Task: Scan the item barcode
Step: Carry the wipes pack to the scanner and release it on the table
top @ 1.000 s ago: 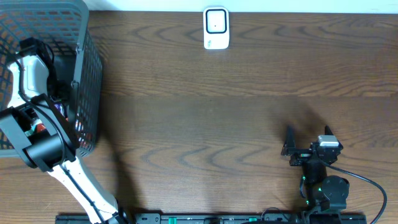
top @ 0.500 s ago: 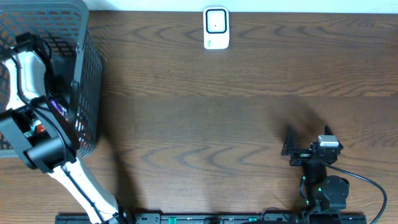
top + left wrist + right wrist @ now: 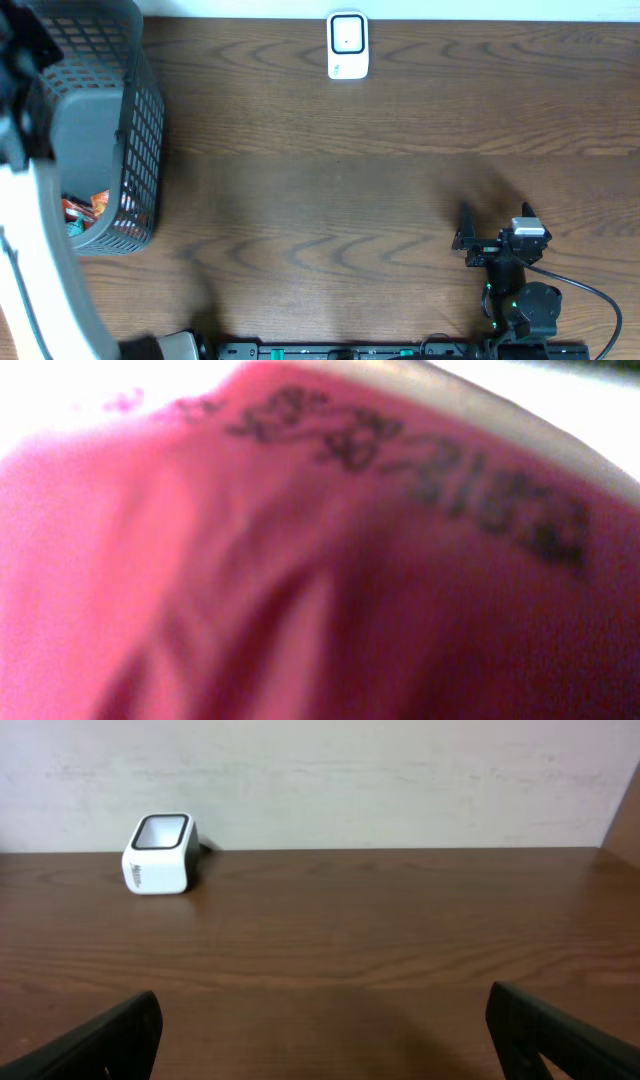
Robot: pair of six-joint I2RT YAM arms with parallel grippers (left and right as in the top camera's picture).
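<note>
Left arm (image 3: 40, 260) runs up the left edge of the overhead view, white, big and out of focus. Its dark end sits in the top-left corner above the basket (image 3: 135, 120), too blurred for us to make out fingers.

In the left wrist view we get only a pink package (image 3: 300, 570) pressed close to the lens and filling the whole frame. It has dark print (image 3: 420, 470) across the top, too smeared to read. No fingers show there either. Still, the left gripper is grasping the package. We can't find a barcode on the pink surface, and the package does not show in the overhead view.

The basket is grey mesh at the left end of the table (image 3: 350, 180), with orange-red packets (image 3: 85, 210) in its near corner.

Right gripper (image 3: 496, 222) is near the front right of the table, with its fingers spread wide. In its wrist view the two dark fingertips (image 3: 110, 1040) sit in the bottom corners with bare wood between them, holding and touching nothing.

The scanner (image 3: 348, 45) is a small white unit with a dark window, standing at the far edge of the table by the wall. It is well apart from the basket and from the right gripper, and shows far left in the right wrist view.
</note>
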